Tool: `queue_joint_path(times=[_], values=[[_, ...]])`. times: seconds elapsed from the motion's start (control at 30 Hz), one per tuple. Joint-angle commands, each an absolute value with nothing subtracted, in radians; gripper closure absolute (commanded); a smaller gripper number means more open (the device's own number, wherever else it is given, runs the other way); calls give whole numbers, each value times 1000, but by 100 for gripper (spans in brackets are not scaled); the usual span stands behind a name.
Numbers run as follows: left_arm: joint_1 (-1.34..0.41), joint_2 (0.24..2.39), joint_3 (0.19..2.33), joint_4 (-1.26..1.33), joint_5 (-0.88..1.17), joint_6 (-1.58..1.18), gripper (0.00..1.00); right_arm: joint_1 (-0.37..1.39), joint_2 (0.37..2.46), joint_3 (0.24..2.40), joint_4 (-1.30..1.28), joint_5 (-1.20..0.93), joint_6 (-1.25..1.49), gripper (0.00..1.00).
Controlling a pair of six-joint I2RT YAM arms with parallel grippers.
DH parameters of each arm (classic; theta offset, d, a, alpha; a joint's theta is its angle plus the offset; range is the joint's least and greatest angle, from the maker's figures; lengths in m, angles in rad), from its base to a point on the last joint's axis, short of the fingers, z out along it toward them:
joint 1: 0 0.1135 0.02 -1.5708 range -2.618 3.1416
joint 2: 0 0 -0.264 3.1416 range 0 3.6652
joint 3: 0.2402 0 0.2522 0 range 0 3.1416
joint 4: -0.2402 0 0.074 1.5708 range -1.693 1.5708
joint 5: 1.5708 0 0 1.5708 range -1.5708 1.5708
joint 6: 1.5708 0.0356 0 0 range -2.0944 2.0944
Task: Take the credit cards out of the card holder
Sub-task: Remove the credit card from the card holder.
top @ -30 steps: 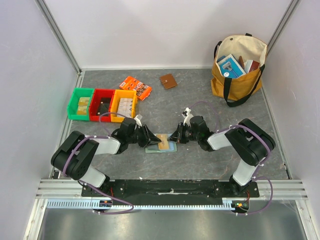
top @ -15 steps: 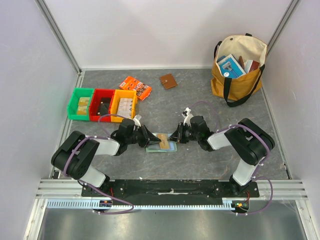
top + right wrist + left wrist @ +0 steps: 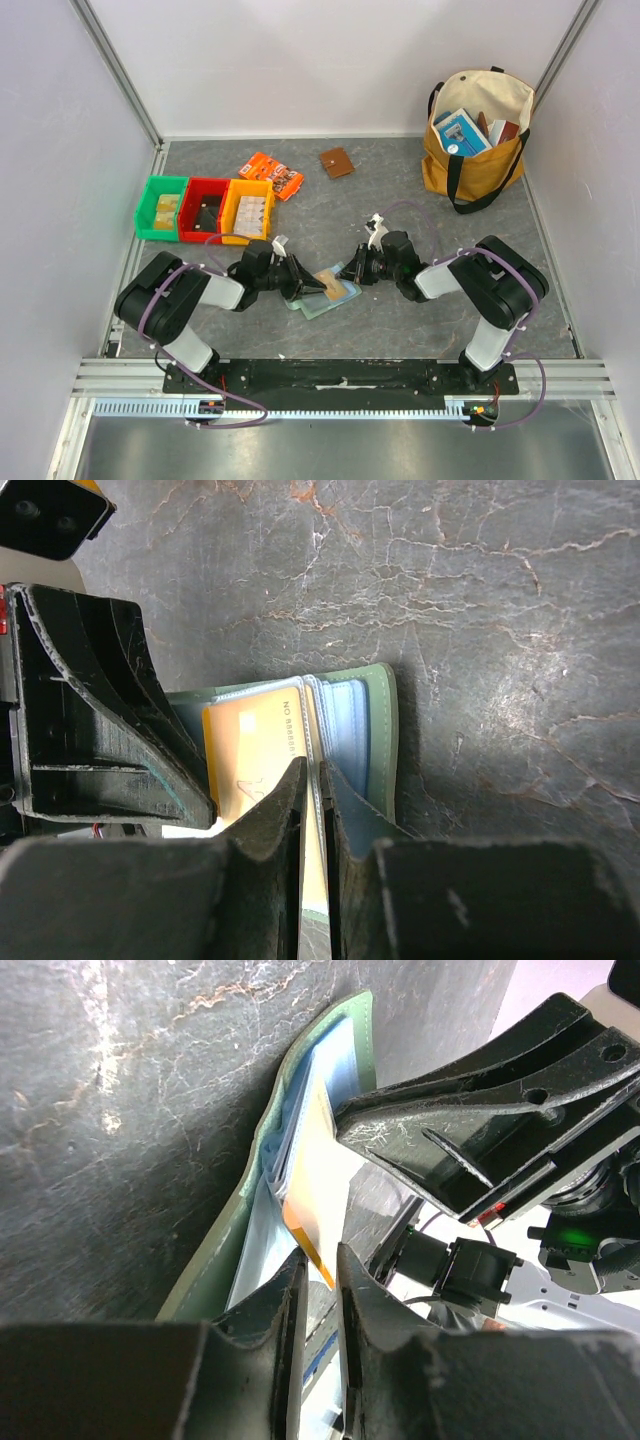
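Observation:
The pale green card holder [image 3: 322, 305] lies open on the grey table between both arms, skewed, with blue sleeve pockets inside [image 3: 380, 730]. A tan-orange credit card [image 3: 337, 290] sticks partway out of a sleeve [image 3: 255, 750]. My left gripper [image 3: 308, 284] comes in from the left. Its jaws are nearly together on the card's protruding corner [image 3: 318, 1190] in the left wrist view, where the holder's green edge [image 3: 225, 1245] curls up. My right gripper [image 3: 350, 272] comes from the right and is shut on a stitched sleeve edge of the holder [image 3: 310, 770].
Green [image 3: 160, 207], red [image 3: 205, 208] and yellow [image 3: 247, 210] bins stand at the left. An orange printed packet [image 3: 272, 173] and a brown square wallet [image 3: 337, 162] lie at the back. A tan tote bag [image 3: 478, 135] with books stands at the back right.
My left gripper's jaws have narrowed onto the card's corner. The holder has swung, its left end moving toward the near edge. The right gripper has kept its pinch.

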State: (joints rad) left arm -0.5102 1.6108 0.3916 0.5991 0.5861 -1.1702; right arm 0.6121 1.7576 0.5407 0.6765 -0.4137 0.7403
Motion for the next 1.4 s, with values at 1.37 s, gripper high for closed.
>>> queue_joint_path(times=[1.37], values=[[-520, 1502, 345, 426, 505, -1048, 98, 644, 1658, 614, 431, -446, 580, 72]])
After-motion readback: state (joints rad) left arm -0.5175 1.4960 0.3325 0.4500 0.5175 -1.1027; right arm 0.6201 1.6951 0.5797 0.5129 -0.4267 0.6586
